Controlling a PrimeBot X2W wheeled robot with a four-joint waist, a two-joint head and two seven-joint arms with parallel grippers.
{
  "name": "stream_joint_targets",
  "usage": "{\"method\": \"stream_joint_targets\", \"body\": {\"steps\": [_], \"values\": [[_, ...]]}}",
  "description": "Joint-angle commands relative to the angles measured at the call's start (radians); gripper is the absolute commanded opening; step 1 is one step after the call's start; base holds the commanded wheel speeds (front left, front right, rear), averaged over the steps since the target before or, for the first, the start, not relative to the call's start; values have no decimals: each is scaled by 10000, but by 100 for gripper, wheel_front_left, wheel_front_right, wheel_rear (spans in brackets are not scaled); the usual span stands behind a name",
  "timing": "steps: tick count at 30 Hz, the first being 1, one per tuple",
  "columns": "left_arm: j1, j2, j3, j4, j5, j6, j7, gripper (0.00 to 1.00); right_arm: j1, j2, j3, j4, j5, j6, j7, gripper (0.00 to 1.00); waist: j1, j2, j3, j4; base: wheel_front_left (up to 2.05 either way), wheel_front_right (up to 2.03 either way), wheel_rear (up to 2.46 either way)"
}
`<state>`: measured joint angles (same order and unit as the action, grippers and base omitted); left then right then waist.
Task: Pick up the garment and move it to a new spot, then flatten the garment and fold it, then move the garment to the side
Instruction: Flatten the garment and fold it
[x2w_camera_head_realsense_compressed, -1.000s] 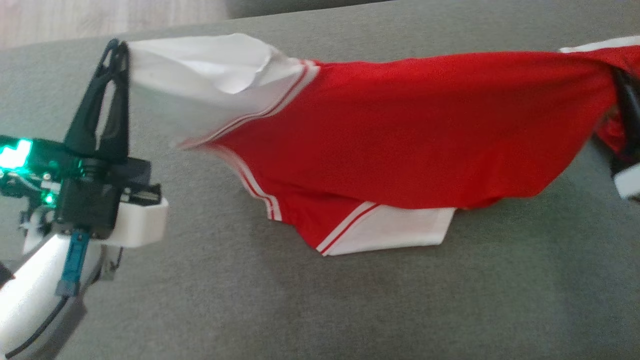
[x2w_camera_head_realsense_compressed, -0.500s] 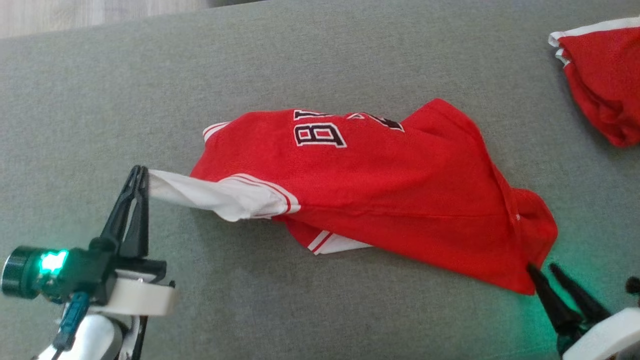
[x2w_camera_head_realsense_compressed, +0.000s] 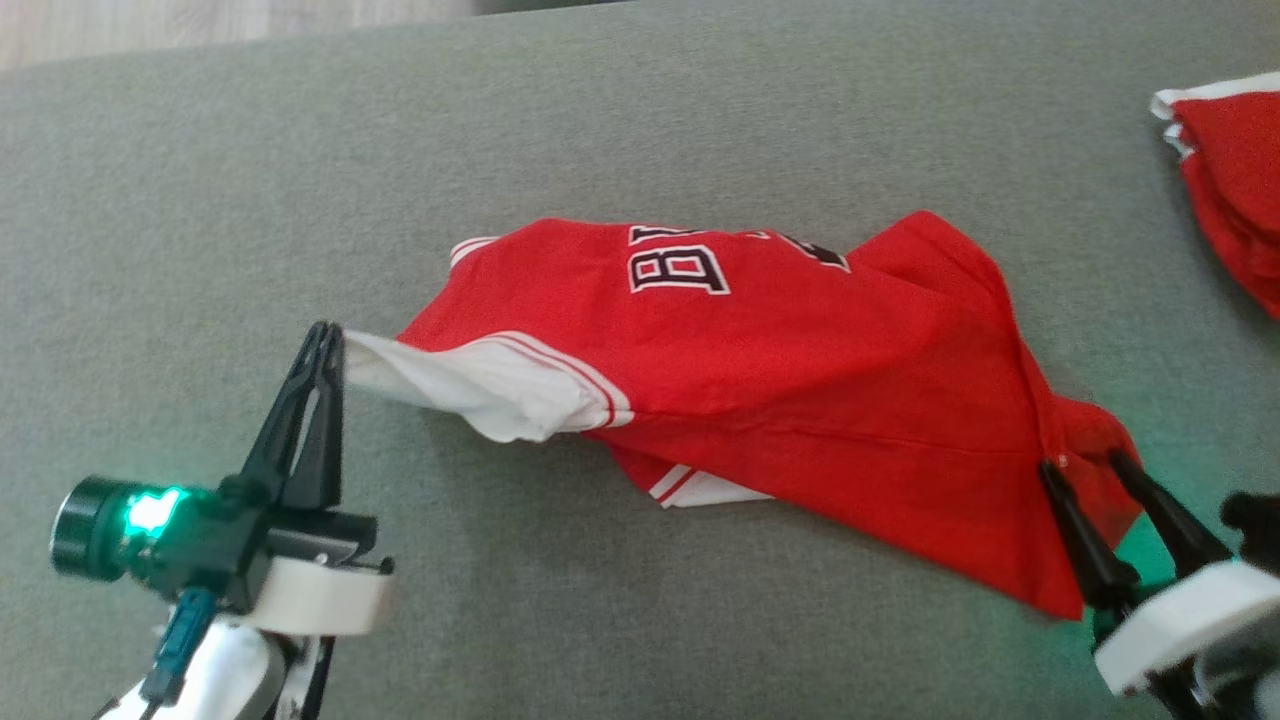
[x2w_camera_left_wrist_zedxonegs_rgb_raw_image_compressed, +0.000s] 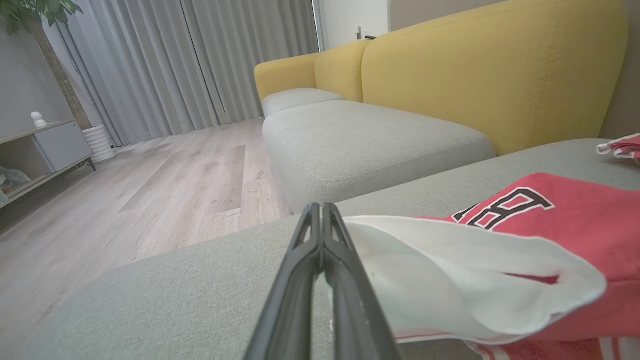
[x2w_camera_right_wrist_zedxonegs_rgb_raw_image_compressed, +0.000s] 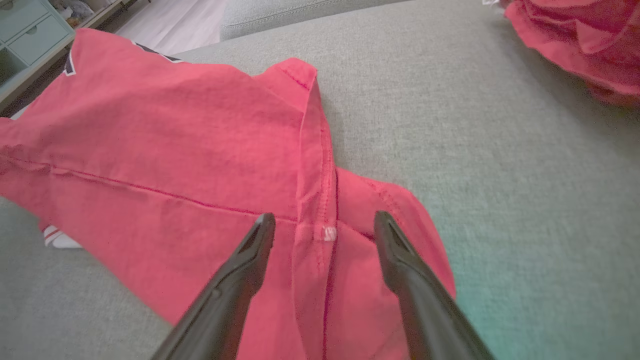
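A: On the cushion (x2w_camera_head_realsense_compressed: 600, 130), centre: garment (x2w_camera_head_realsense_compressed: 820, 390), long axis left to right; where do we hold it?
B: Our left gripper (x2w_camera_head_realsense_compressed: 325, 335) clamps the white sleeve (x2w_camera_head_realsense_compressed: 470, 385); right gripper (x2w_camera_head_realsense_compressed: 1080, 462) gapes, straddling the hem corner (x2w_camera_head_realsense_compressed: 1060, 590).

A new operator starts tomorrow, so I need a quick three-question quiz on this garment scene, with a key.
1. True or false: the left end effector is shut on the white sleeve of the jersey.
2. The right end effector is: A) open, its fingers astride the jersey's red edge; B) clamped on the lettering; C) lying flat on the floor.
3. Fill in: the jersey lies on a grey ____.

Key: 1 true; 2 A; 3 cushion.
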<state>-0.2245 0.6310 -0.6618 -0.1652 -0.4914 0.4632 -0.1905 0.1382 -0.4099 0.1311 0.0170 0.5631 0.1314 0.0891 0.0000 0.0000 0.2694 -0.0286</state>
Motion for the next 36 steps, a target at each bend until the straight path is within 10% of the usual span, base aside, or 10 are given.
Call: {"method": "stream_joint_targets", "body": {"steps": [1, 8, 10, 15, 23, 36], "values": [[-622, 178, 369, -214, 140, -54, -95, 0, -345, -110, 99, -104, -312, -7, -6, 100, 0, 0, 60, 122, 0, 0, 0], [-970, -93, 177, -58, 217, -217, -143, 0, -882, 331, 83, 592, -883, -7, 275, 88, 0, 0, 205, 456, 0, 0, 0], [-1040, -120, 170, -24, 216, -251, -159, 0, -933, 381, 19, 679, -972, -7, 268, 48, 0, 0, 243, 535, 0, 0, 0], [-1046, -103, 232, 3, 197, -219, -220, 0, -773, 485, -372, 507, -848, -7, 317, 0, 0, 0, 226, 588, 0, 0, 0], [-895, 47, 590, -175, -166, -306, -372, 0, 71, 586, -1004, -1308, 1258, -7, 930, 0, 0, 0, -72, 478, 0, 0, 0], [-2694, 1530, 2572, -2066, -1953, -2021, 90, 0, 118, -1446, -3030, -4462, 5161, -7, 1839, 0, 0, 0, -1262, 5, 0, 0, 0]]}}
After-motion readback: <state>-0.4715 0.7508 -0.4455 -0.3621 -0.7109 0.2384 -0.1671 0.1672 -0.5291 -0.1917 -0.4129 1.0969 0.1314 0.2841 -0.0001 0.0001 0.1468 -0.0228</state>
